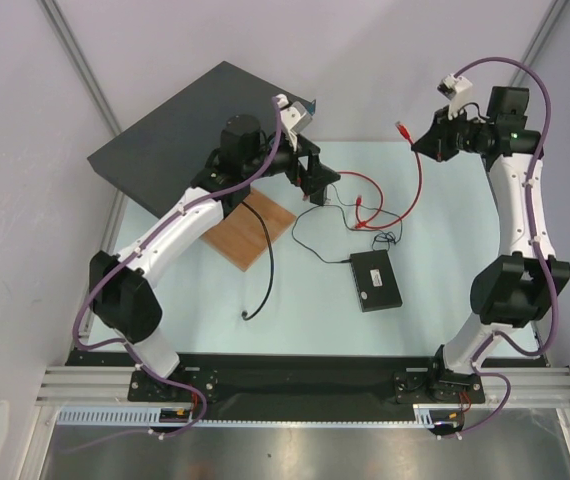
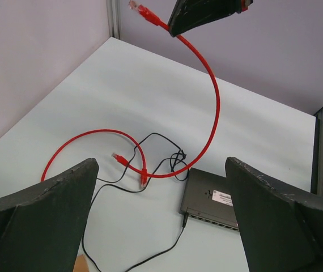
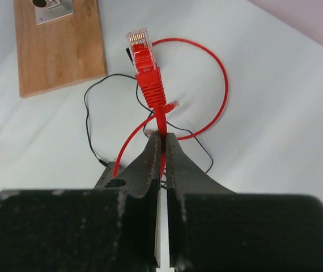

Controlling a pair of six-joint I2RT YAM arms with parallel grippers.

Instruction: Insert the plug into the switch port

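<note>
Held high in the air, a small clear-tipped plug with a ribbed red boot [image 3: 141, 56] on the end of a thin red cable [image 3: 160, 122] — pinched by the cable just behind the boot, tip pointing away. Well below and apart from it, a row of switch ports [image 2: 215, 218] in the side edge of a small flat black box [image 1: 376, 280] — lying flat, white label up.

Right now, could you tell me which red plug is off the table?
The plug the right hand holds up; the other plug lies on the table.

Switch box [image 1: 377, 280] lies right of wooden board [image 1: 255, 232] — plug [image 1: 399, 126] aloft behind.
</note>
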